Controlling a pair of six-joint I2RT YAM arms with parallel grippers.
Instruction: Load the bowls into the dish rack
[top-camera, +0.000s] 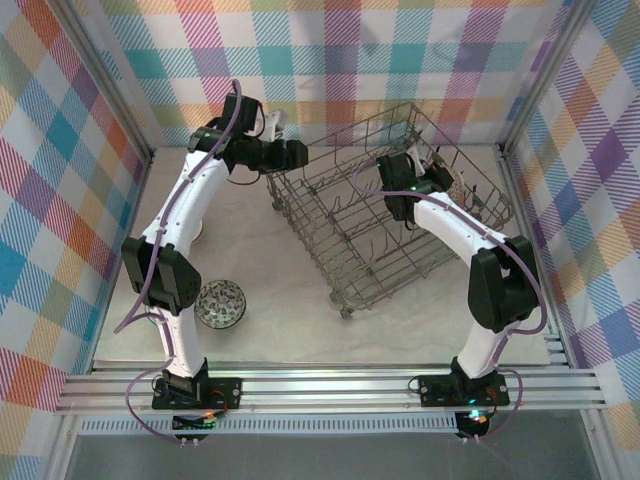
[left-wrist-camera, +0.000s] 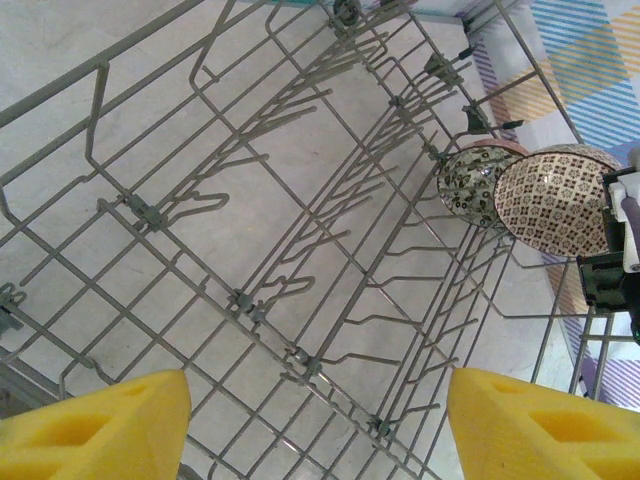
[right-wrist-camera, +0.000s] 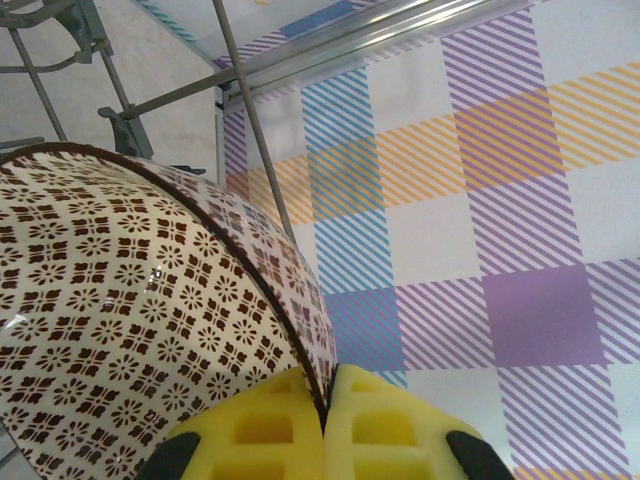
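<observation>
Bowl (right-wrist-camera: 120, 330) rim pinched in right end effector (right-wrist-camera: 326, 415), left end effector (left-wrist-camera: 318, 415) spread; needed seating upright between dish rack (left-wrist-camera: 245, 303) tines.

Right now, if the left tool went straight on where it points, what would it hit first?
Probably the dish rack: its wires stand just ahead of the open left tool, though depth is unclear.

Overhead view: bright, even, diffuse light. The table (top-camera: 290, 300) carries only faint, soft-edged shadows under the dish rack (top-camera: 350, 225) and my arms. Left wrist view: rack wires sharp, my left fingertips (left-wrist-camera: 100, 425) blurred at the lower corners. Right wrist view: small white glints on the glazed patterned bowl (right-wrist-camera: 120, 320); my right fingertips (right-wrist-camera: 270, 430) slightly soft.
</observation>
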